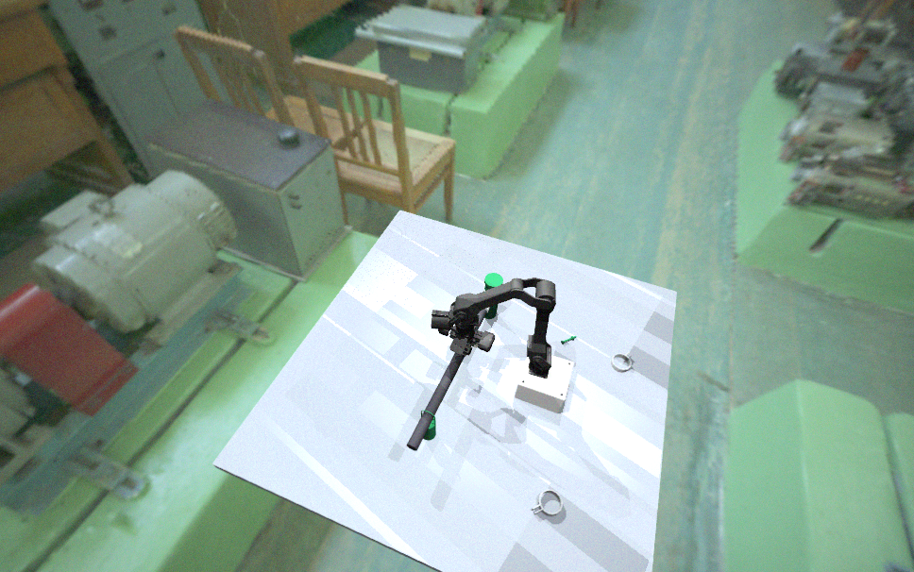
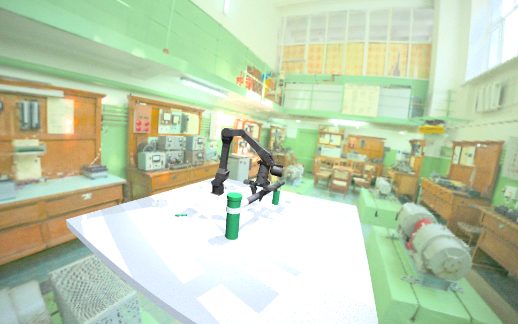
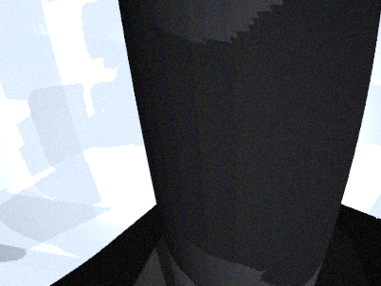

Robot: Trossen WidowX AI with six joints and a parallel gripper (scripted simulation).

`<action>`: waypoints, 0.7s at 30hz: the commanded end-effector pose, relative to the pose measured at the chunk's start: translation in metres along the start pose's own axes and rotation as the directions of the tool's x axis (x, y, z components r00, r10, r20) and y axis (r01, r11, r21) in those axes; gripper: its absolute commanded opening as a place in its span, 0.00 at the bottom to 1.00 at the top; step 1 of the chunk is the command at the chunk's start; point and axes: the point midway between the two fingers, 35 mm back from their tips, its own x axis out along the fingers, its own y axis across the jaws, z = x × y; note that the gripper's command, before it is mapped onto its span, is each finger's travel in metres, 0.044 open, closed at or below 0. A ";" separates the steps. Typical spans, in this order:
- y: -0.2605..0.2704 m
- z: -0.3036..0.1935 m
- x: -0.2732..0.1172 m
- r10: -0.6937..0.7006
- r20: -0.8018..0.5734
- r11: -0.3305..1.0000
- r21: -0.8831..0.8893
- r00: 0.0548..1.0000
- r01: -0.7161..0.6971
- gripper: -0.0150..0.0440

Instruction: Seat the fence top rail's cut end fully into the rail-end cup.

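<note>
Pinching the dark grey rail [image 1: 441, 390] — a long round tube — the fingers [image 1: 465, 342] seemingly grip near its cut end.

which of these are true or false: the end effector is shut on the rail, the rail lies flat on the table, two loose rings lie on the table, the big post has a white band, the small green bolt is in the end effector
1. The end effector is shut on the rail. True.
2. The rail lies flat on the table. False: it is held up off the surface, running through a loop on the short green post.
3. Two loose rings lie on the table. True: one ring near the right edge, another ring nearer the camera.
4. The big post has a white band. True.
5. The small green bolt is in the end effector. False: it lies on the table beside the arm's base.
</note>
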 end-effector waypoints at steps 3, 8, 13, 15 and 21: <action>0.000 -0.001 0.000 0.000 -0.001 1.000 0.000 1.000 0.000 0.25; 0.000 -0.001 0.000 -0.001 -0.001 1.000 -0.001 1.000 0.001 0.25; 0.000 -0.002 0.000 -0.001 -0.002 1.000 -0.001 1.000 0.001 0.25; 0.000 -0.002 0.000 -0.001 -0.002 1.000 -0.001 1.000 0.001 0.25; -0.001 -0.002 0.000 -0.001 -0.003 1.000 -0.002 1.000 0.001 0.25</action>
